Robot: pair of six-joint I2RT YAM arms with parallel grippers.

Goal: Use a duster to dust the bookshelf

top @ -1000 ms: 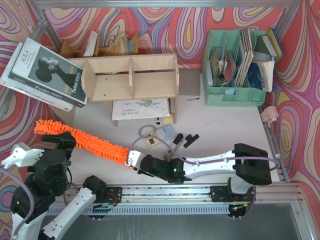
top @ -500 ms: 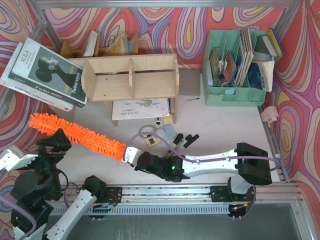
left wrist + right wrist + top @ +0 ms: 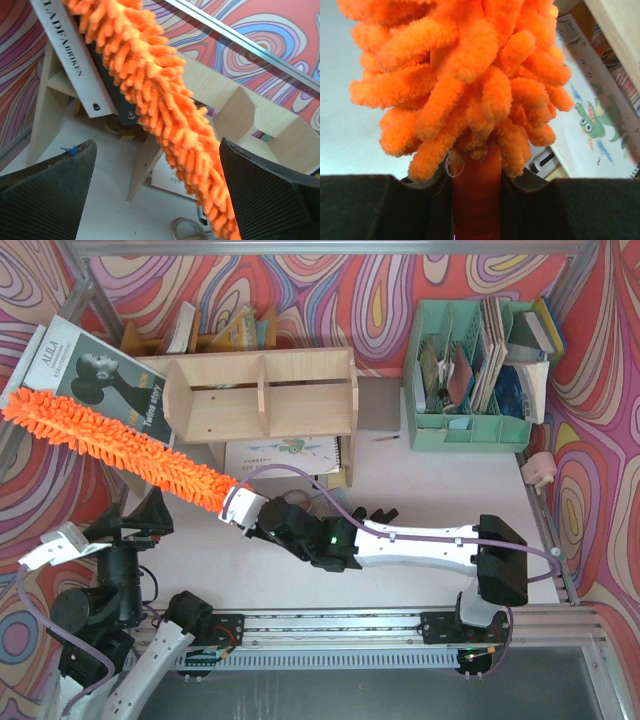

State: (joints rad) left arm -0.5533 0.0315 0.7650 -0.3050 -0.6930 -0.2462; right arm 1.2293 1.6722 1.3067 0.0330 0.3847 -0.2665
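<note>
While the right gripper [image 3: 243, 508] is clamped on the duster [image 3: 110, 445] handle, the fluff runs from it out far-left, crossing a leaning book [image 3: 100, 365] past the bookshelf's [image 3: 300, 365] left end. Shelf sits ahead of that gripper, right of the duster's axis. Left gripper [image 3: 133, 522] is spread wide and empty, just on the fluff's near side. Likely needs a rightward swing.

The pale table [image 3: 440, 502] carries the bookshelf [image 3: 262, 396], a green organiser [image 3: 466, 430] and 1 illustrated notebook [image 3: 285, 456].
</note>
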